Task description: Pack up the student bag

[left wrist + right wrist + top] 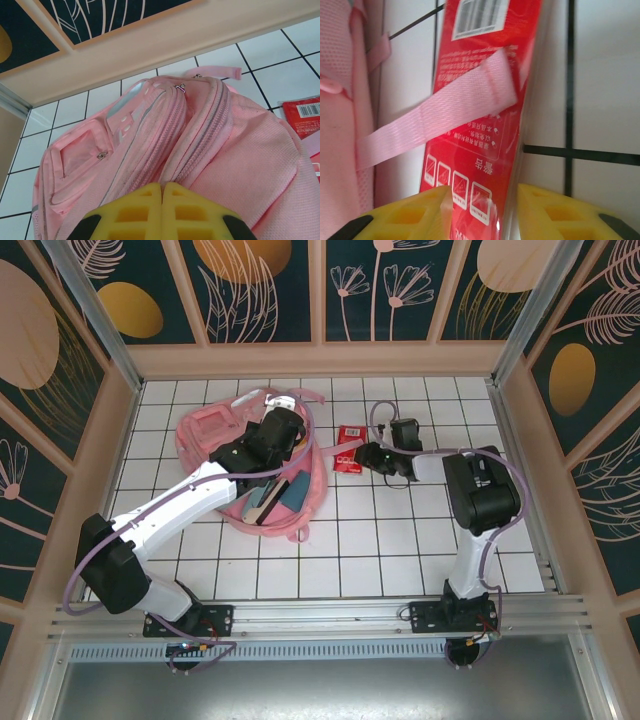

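pink bag (208,430) lies on the tiled table (400,540), left of centre. left gripper (161,189) is pressed together over its zip seam. right gripper (482,194) straddles the red packet (470,150) beside the bag; can't tell if it's clamped.

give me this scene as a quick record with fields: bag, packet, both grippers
surface: white tiled table
student bag: pink, lying left of centre, partly under the left arm
red packet: on the tiles just right of the bag, barcode showing
strap: loose pink strap lying across the packet
left gripper: shut, fingers together just over the bag's zips
right gripper: fingers either side of the red packet; firm grip unclear
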